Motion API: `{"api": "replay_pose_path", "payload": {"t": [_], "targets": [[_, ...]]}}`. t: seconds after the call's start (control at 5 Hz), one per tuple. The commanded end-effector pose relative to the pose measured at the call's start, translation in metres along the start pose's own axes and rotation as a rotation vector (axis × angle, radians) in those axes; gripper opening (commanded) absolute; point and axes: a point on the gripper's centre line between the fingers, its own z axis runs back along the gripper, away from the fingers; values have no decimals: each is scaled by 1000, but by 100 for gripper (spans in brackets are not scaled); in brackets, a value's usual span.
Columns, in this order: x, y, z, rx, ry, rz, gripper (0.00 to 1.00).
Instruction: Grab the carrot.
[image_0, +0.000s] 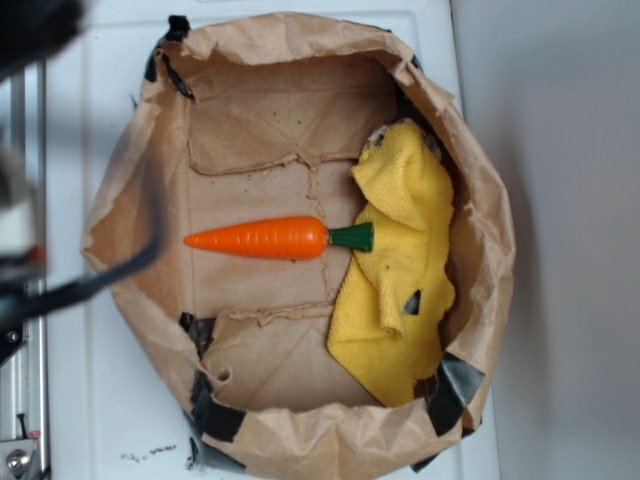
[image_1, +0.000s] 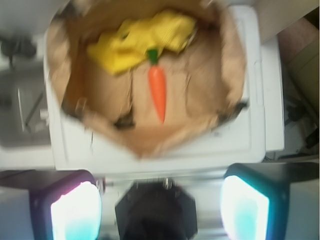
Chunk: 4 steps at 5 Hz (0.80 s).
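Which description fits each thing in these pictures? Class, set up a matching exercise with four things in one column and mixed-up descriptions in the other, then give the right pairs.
Column one:
1. carrot
2. yellow cloth
3. paper bag
4. fingers

Column two:
A. brown, crumpled, rolled down into an open nest
B. bunched up at the carrot's green stem end
C. spread wide apart at the bottom of the wrist view, holding nothing
D. orange, lying flat in the middle of the bag floor

Pairs: 1-D, 2-B, 3-A, 4-C
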Motion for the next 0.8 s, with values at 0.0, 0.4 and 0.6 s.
{"api": "replay_pose_path", "payload": {"t": [0.0,0.4,0.6], "targets": [[18,26,-23,16,-77,-121,100],[-19,23,-50,88,-3,-201,100],[-19,23,-50,88,-3,-201,100]]}}
